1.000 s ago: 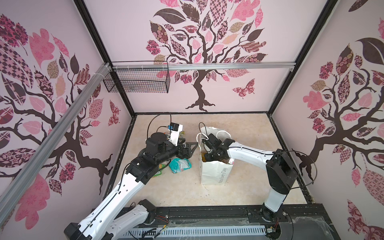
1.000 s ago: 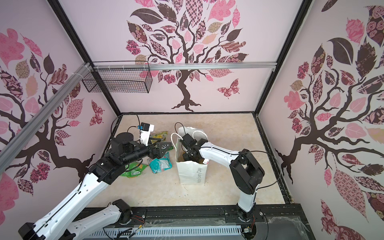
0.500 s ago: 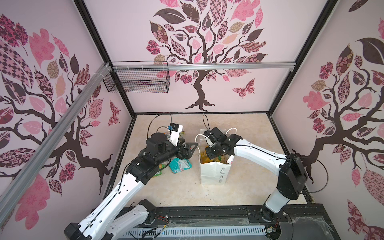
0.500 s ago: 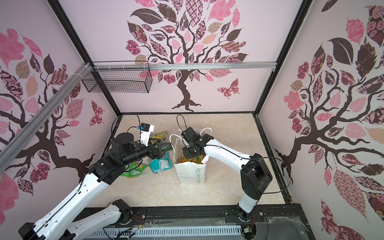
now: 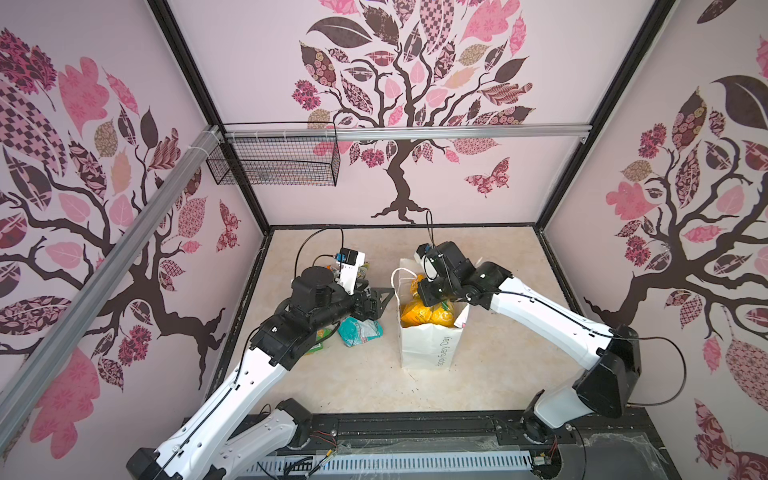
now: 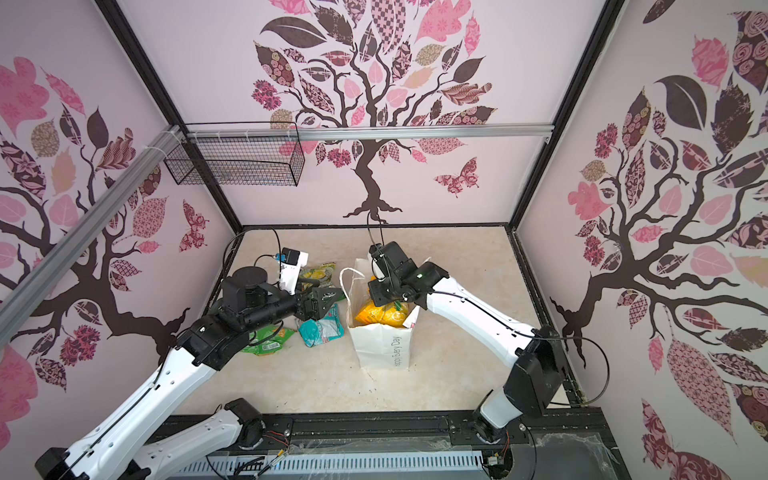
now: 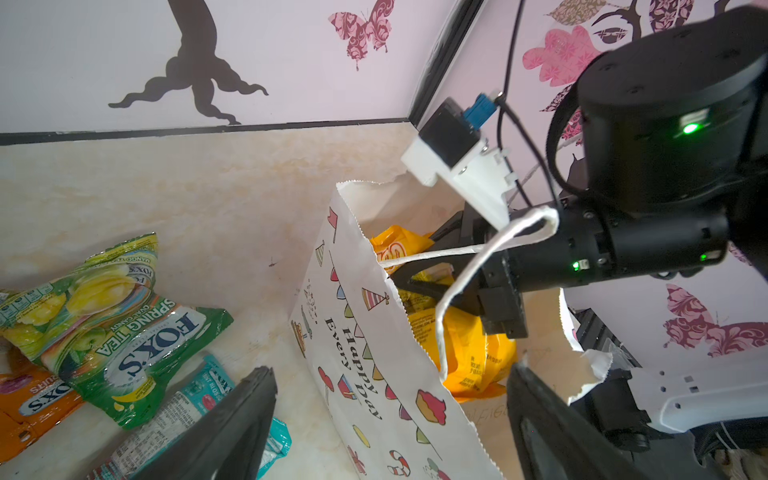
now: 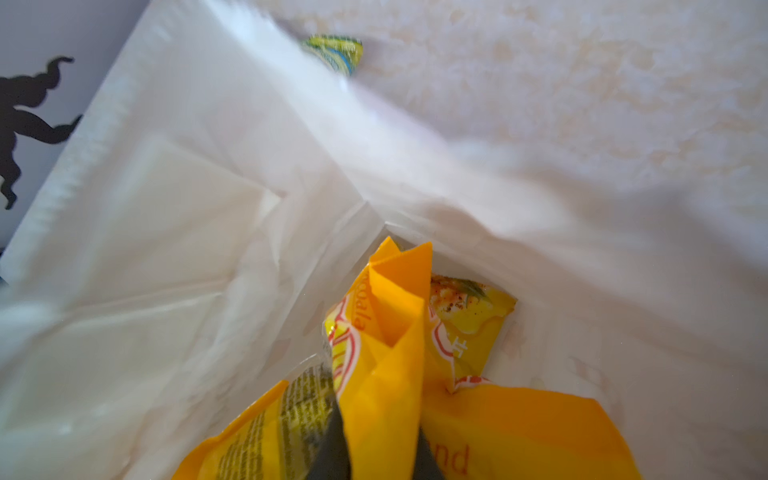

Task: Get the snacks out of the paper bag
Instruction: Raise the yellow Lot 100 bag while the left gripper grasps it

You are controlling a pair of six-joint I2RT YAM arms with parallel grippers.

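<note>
The white paper bag (image 5: 430,347) (image 6: 384,347) (image 7: 374,332) stands upright mid-table with its mouth open. My right gripper (image 5: 430,293) (image 6: 380,297) (image 8: 378,449) reaches into that mouth from above, shut on a fold of an orange-yellow snack packet (image 5: 419,313) (image 6: 380,313) (image 8: 395,353). One white cord handle (image 7: 519,226) lies over the right gripper. My left gripper (image 5: 380,297) (image 6: 328,297) (image 7: 390,419) is open beside the bag's left side, with the printed bag showing between its fingers. Out on the table lie a teal packet (image 6: 320,330), a green FOX'S packet (image 7: 124,345) and an orange one (image 7: 25,407).
A yellow-green packet (image 6: 318,272) lies further back, left of the bag. A black wire basket (image 5: 274,166) hangs on the back wall at the upper left. Patterned walls close three sides and a black rail (image 5: 415,428) runs along the front.
My right gripper has risen from deep inside the bag and drawn the orange-yellow packet up towards the mouth. The left arm has not moved.
</note>
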